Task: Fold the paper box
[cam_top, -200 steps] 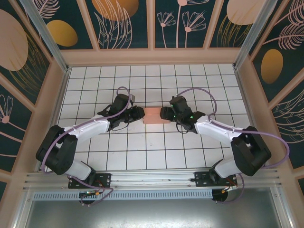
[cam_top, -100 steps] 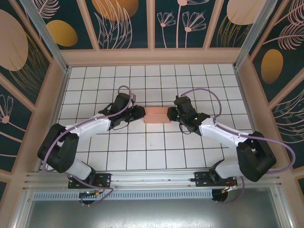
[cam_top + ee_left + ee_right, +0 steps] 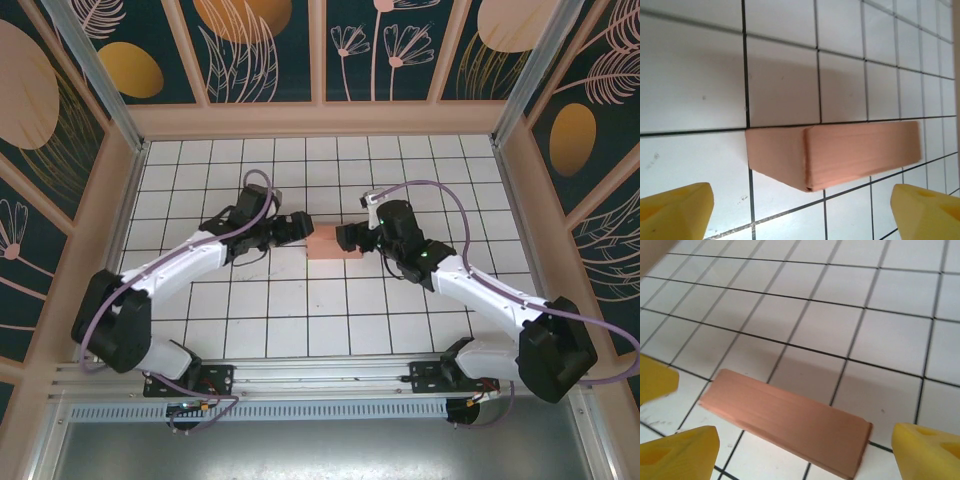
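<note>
The paper box is a closed salmon-pink rectangular box lying flat on the white tiled floor, mid-table. My left gripper sits just off its left end and my right gripper at its right end. In the left wrist view the box lies ahead of the gripper, whose yellow fingertips stand wide apart with nothing between them. The right wrist view shows the box from above. The right gripper is open, its fingertips well clear of the card.
Peach-coloured walls with dark patterned panels close in the floor on three sides. A metal rail carries the arm bases at the near edge. Bare tiles lie in front of and behind the box.
Both grippers have opened wide and let go of the box ends. The box stays on the tiles. Both arms have risen slightly higher above the table.
</note>
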### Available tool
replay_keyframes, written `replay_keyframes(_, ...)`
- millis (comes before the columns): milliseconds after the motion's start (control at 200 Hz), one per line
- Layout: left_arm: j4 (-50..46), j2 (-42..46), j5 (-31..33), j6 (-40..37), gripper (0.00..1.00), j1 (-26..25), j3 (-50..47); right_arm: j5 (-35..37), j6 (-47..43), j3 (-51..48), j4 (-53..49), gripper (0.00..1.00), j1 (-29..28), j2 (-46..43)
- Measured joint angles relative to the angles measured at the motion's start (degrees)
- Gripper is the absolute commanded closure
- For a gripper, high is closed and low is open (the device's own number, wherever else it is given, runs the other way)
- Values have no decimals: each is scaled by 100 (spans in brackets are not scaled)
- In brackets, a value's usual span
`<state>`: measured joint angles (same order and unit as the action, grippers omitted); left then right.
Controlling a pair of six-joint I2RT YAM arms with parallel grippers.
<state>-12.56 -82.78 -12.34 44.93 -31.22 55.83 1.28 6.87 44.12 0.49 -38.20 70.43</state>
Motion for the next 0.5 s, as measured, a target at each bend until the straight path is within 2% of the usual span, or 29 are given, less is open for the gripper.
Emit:
replay_keyframes(190,-234,745,308,7,1,367,-17,-979,-1788,251,-249,5,-59,243)
replay_keyframes(345,-376,1108,393,7,1,564,-439,-1714,-3145,1193,-957,7,-59,1174)
replay_keyframes(500,-704,1451,398,-55,1,697,-901,-2210,-4138,2092,-1591,9,-59,2059)
